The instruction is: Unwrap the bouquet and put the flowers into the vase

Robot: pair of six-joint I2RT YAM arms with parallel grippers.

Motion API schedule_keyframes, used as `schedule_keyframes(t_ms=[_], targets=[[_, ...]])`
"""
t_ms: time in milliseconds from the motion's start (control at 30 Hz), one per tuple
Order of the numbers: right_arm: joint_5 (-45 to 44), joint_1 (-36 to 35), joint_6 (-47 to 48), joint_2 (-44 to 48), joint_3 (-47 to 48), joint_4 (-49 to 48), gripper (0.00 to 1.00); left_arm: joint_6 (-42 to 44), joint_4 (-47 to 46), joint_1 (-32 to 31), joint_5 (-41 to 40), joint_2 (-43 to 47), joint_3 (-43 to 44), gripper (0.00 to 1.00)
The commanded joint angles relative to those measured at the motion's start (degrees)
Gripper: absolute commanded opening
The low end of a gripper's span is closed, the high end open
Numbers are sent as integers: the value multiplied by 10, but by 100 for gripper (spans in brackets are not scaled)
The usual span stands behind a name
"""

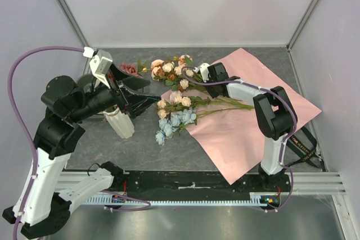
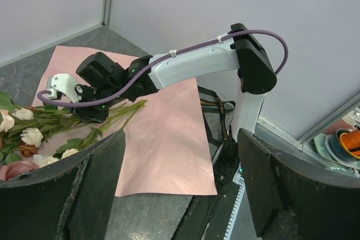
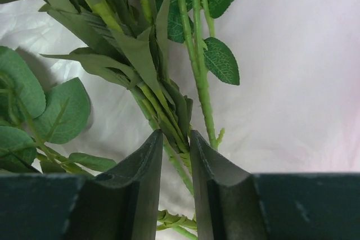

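Paper sheet point(image 1: 253, 116) is lying opened flat, pink side up, on the right half of the desk point(image 1: 140, 150), so the unwrapping is looking done; a black ribbon is showing by the sheet's right edge. Flowers point(image 1: 175, 111) are lying loose at mid desk in two bunches, heads pointing left onto bare desk and stems point(image 1: 225, 105) trailing right over the sheet's left edge. The far bunch point(image 1: 170, 70) is peach and cream, the near bunch cream and blue. One mauve rose point(image 1: 130, 69) is lying apart at far left, just beside the left arm. Right hand point(image 3: 175, 139) is reaching down onto what is looking like the far bunch's stems, near the leaves. Its wrist view is showing the two fingers narrowed to a slim gap with green stems running through, but whether they are pinching or only straddling, cannot tell. Going for stems rather than heads is making sense, since the stem ends have to enter the vase first. Vase point(image 1: 120, 123) is standing at near left, well apart from the right hand, its top tucked just under the left arm. Left hand point(image 1: 151, 94) is hovering between vase and flowers, fingers spread wide, holding nothing, probably placed to receive or steady stems. Judging the next move: a bunch is needing lifting and carrying left to the vase, and leafy stems could be snagging at the small mouth.
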State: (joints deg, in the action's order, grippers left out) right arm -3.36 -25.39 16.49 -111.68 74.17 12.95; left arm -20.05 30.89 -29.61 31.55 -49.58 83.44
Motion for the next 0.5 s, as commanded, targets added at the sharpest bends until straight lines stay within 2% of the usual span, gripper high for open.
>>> schedule_keyframes(t_ms=[0, 33, 67, 133, 167, 267, 467], targets=[[52, -2, 13, -8, 24, -16, 34, 11, 2, 1, -6, 2, 5, 87], [57, -4, 17, -15, 26, -15, 33, 13, 5, 1, -7, 1, 6, 88], [50, -3, 17, -16, 32, -12, 27, 16, 9, 1, -16, -2, 13, 88], [37, -4, 8, -4, 32, -13, 22, 23, 25, 1, -22, -6, 23, 88], [24, -4, 6, 3, 28, -18, 14, 26, 29, 1, -24, -6, 34, 88], [-9, -6, 2, 46, 35, -11, 0, 38, 38, 1, -38, -11, 52, 88], [-45, -22, 35, 195, 43, -12, 0, 38, 36, 1, -58, -32, 82, 90]])
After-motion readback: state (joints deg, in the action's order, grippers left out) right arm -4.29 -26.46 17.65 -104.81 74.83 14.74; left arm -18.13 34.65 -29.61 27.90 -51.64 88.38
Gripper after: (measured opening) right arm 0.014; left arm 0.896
